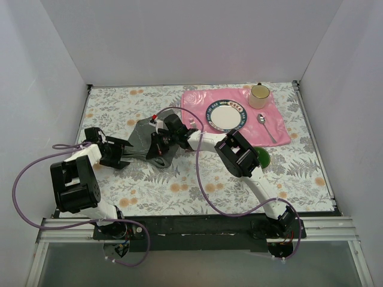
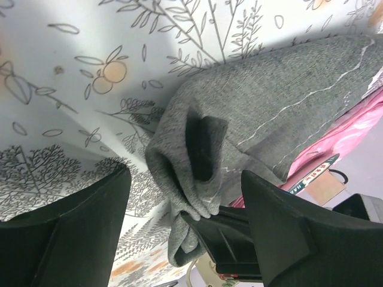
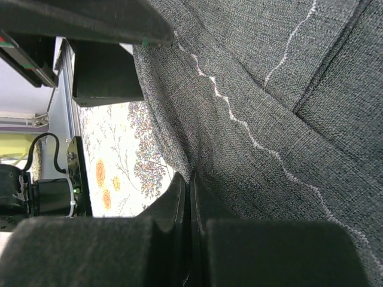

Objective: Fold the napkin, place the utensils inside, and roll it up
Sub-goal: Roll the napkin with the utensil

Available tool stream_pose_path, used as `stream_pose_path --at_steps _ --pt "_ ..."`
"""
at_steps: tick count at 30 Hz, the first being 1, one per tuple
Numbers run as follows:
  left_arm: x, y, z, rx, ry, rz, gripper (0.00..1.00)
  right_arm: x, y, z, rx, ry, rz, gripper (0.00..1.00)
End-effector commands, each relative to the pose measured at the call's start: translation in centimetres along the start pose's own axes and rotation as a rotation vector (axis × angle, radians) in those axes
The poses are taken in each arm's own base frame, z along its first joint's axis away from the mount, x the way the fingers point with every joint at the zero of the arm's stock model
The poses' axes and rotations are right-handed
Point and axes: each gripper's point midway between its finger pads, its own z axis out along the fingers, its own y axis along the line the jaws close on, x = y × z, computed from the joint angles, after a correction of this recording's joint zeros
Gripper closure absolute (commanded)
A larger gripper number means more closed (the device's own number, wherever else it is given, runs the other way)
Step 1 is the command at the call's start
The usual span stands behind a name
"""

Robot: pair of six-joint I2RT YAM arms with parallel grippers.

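Right gripper [image 3: 191,197], lower centre, pinches a napkin [image 3: 269,89] fold; left gripper [image 2: 187,179] hangs spread around the bunched edge (not gripping). Any tug could slip that thin pinch.

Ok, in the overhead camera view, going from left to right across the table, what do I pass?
The left pincer → napkin → plate → cup.

Plain white walls [image 1: 179,36] enclose a table [image 1: 149,197] with a floral-print covering.
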Motion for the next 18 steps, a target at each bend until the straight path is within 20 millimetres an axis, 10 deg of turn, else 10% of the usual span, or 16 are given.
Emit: stream_pose_path --at_steps 1,8,18 --pt "-0.9 -1.2 0.1 0.029 -0.031 0.029 0.29 0.6 -0.9 0.2 -0.013 0.031 0.017 0.99" --pt "-0.8 -2.1 0.0 0.076 -0.033 0.063 0.59 0.5 -1.4 0.2 -0.012 0.043 0.013 0.99" --pt "-1.2 -3.9 -0.2 0.134 -0.025 0.117 0.69 0.4 -3.5 -0.2 -0.006 0.043 0.054 0.99"
